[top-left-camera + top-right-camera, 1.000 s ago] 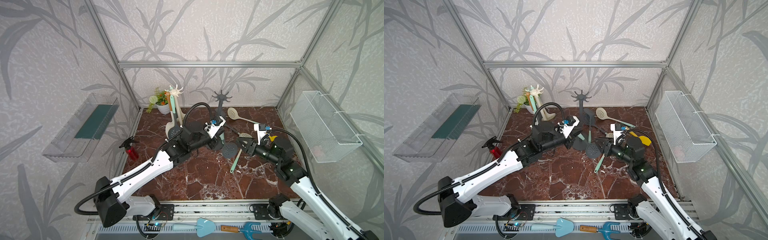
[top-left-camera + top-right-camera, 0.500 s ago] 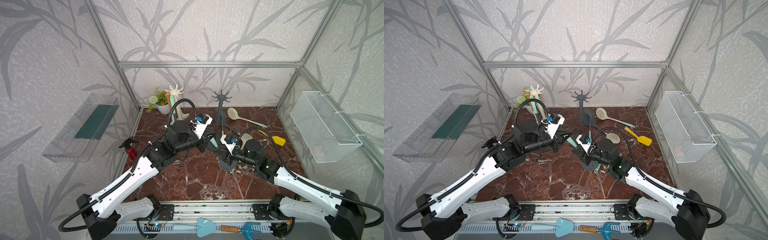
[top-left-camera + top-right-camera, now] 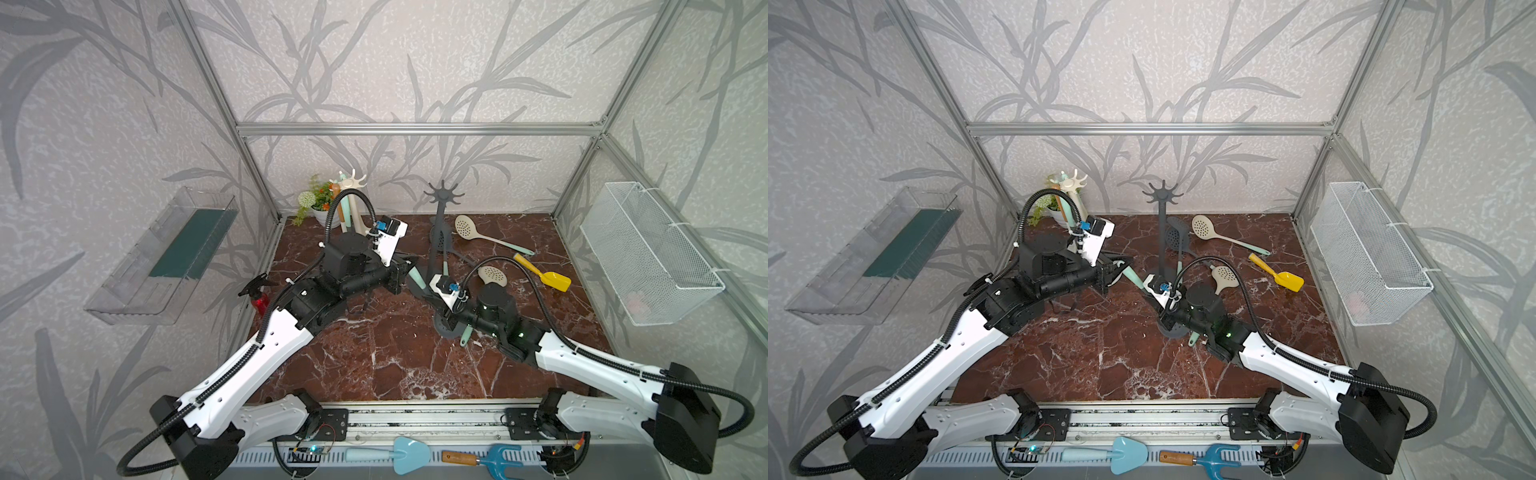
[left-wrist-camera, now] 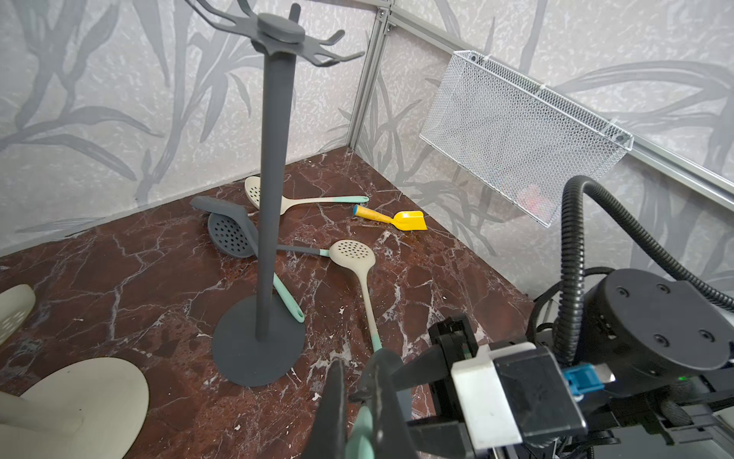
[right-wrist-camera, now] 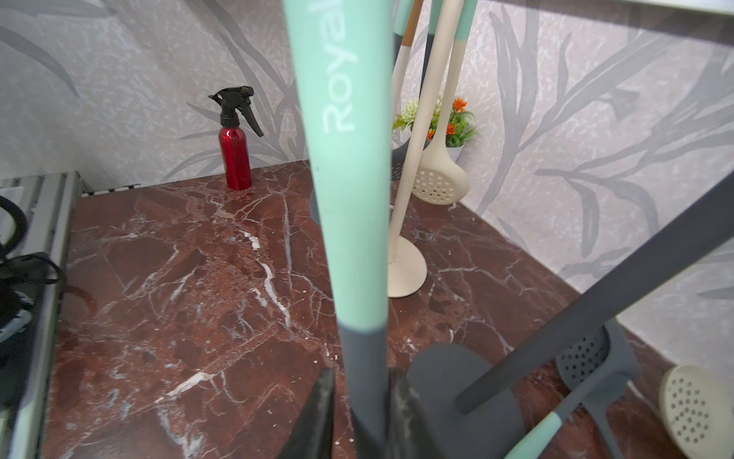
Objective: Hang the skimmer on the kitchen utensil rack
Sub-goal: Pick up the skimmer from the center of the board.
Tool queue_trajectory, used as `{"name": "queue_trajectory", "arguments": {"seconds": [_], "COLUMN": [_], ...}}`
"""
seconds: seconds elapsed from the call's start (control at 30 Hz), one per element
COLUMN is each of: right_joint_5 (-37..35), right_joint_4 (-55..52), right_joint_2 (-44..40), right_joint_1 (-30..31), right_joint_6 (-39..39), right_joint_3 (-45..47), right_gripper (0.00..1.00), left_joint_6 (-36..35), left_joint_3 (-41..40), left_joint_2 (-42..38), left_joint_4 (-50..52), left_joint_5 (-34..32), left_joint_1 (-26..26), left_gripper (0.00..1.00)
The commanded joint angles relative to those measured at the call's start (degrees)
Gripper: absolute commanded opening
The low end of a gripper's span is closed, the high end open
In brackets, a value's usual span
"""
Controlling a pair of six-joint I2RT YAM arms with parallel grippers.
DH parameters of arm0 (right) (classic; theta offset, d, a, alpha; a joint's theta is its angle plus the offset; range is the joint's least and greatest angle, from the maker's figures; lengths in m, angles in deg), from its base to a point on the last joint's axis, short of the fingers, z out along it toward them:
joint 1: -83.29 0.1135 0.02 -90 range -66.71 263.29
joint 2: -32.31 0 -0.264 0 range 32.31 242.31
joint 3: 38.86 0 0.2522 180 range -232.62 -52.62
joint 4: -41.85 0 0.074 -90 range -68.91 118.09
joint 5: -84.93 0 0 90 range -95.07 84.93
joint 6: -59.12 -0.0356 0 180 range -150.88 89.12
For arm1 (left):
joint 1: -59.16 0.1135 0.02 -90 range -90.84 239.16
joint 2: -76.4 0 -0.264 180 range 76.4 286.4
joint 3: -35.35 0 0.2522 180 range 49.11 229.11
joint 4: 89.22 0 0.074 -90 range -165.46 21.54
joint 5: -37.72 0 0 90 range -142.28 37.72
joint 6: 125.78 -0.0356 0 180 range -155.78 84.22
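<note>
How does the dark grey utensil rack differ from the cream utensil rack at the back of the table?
Colour: the grey rack is dark, the cream rack pale. Load: the grey rack's visible hooks are bare; utensils hang from the cream rack. Place: the cream rack stands beside the plant in the corner, the grey rack nearer the middle. Both are upright poles on round bases.

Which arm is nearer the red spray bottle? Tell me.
Left. The left arm passes close beside the red spray bottle; the right arm reaches in from the opposite side, well apart.
</note>
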Motion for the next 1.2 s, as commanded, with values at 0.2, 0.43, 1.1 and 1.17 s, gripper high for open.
{"name": "queue_trajectory", "arguments": {"seconds": [0.2,0.43,1.1,1.17], "right_joint_5": [-1.31,-1.42,-5.12,-5.25], "right_joint_4": [2.16,-0.72,-14.67,-15.06], "right_joint_2": [0.78,1.46,2.15,1.88], "right_joint_1": [0.60,-0.39,-1.74,-1.66], "right_joint_6": [-3.11,-8.97,-26.00,-26.26], "right_joint_3": [-1.85,-4.04,-18.06,-18.10], "right_gripper": [0.02,0.00,0.00,0.00], "left_joint_6": [2.22,-0.62,3.87,4.20], "left_joint_3": [0.90,-5.95,-30.55,-30.22], "left_joint_2": [-2.35,-10.32,-4.37,-3.15], "left_joint_4": [-0.11,0.19,-35.00,-37.44], "left_joint_5": [-0.46,-0.44,9.97,10.34], "left_joint_1": [0.94,7.79,2.62,2.68], "left_gripper": [0.25,0.56,0.43,0.42]}}
